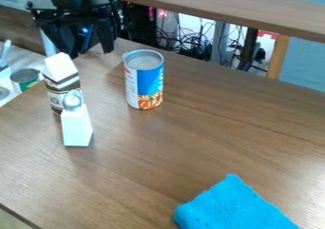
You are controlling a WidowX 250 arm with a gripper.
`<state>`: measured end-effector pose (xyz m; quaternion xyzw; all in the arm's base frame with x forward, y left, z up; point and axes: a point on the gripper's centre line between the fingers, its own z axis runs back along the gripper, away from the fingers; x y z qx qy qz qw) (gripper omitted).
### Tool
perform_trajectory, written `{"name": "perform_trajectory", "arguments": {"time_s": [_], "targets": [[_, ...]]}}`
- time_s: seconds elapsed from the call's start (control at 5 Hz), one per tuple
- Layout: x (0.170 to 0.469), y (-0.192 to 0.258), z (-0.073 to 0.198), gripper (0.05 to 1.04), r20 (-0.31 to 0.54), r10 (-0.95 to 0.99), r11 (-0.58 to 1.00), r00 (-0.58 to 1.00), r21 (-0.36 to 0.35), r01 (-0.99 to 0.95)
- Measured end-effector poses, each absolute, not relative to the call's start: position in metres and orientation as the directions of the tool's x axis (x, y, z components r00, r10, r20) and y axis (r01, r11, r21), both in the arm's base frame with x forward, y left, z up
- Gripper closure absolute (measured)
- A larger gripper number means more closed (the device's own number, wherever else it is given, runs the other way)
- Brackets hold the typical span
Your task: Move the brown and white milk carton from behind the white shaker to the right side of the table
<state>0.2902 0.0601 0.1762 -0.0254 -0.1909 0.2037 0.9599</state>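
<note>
my gripper [91,53] hangs at the upper left, over the far corner of the bench [165,149], pointing down. its two jaws stand apart, with a gap between them, and i hold nothing. nearest me is a brown-and-white carton [62,76] with a pointed white top, upright, just below me in the view. in front of it, overlapping its lower part, stands a small white container [77,128] with a rounded, silvery top; i cannot tell whether the two touch. to the right of the carton, and apart from it, a blue, white and orange can [145,81] stands upright, its metal end facing up. well apart from these, a bright blue cloth [232,206] lies at the near edge of the view, right of centre. off at the left, beyond the bench, i see a green can [25,78]. past the far edge, a tangle of dark cables [194,46] sits under a wooden ledge [234,7].
</note>
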Motion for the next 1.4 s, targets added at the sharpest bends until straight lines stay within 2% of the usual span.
{"name": "perform_trajectory", "arguments": {"time_s": [0.2,0.4,0.6,1.0,1.2,1.4], "targets": [[0.289,0.06,0.169,0.079,0.332,0.406,0.913,0.851,-0.122,-0.388],[0.302,0.077,0.159,0.079,0.294,0.516,0.855,0.805,-0.124,-0.503],[0.312,0.104,0.155,0.079,0.254,0.561,0.824,0.788,-0.088,-0.559],[0.327,0.121,0.144,0.079,0.232,0.637,0.763,0.735,-0.049,-0.645],[0.328,0.129,0.142,0.079,0.204,0.487,0.862,0.849,0.047,-0.506],[0.322,0.135,0.143,0.079,0.17,0.314,0.939,0.934,0.088,-0.331]]}}
